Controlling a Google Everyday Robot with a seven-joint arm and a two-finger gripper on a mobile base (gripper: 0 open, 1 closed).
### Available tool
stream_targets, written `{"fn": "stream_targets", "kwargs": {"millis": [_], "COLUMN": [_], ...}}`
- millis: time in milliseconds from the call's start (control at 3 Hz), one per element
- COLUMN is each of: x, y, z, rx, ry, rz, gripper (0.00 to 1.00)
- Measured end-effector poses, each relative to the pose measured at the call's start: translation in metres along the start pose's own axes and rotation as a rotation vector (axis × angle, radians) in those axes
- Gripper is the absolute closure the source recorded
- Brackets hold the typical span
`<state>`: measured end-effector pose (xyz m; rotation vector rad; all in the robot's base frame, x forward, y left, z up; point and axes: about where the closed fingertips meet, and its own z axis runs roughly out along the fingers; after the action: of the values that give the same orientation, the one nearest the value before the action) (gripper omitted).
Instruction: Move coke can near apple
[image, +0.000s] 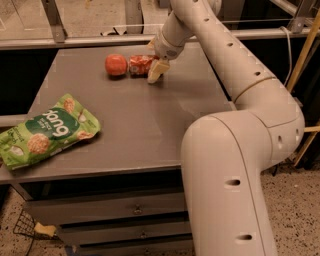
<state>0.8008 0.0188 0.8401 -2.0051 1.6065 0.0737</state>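
Note:
The coke can (137, 64) lies on its side at the back of the grey table (130, 125), its left end almost touching the apple (116, 65). My gripper (151, 66) reaches down from the white arm and is open at the can's right end. Its cream near finger (156, 71) shows in front of the can, and the far finger is mostly hidden behind it. The can rests on the tabletop.
A green snack bag (47, 131) lies at the table's front left corner, partly over the edge. My arm's large white body (230, 170) stands at the table's right front. A metal rail (75, 40) runs behind the table. Drawers (135, 210) sit below the top.

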Motion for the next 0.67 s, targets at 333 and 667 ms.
{"fn": "stream_targets", "kwargs": {"millis": [333,667], "x": [-0.002,0.002], "y": [-0.002,0.004], "z": [-0.004,-0.028], "rx": [0.000,0.002], "ry": [0.000,-0.040], "rz": [0.000,-0.012], "gripper": [0.00,0.00]}}
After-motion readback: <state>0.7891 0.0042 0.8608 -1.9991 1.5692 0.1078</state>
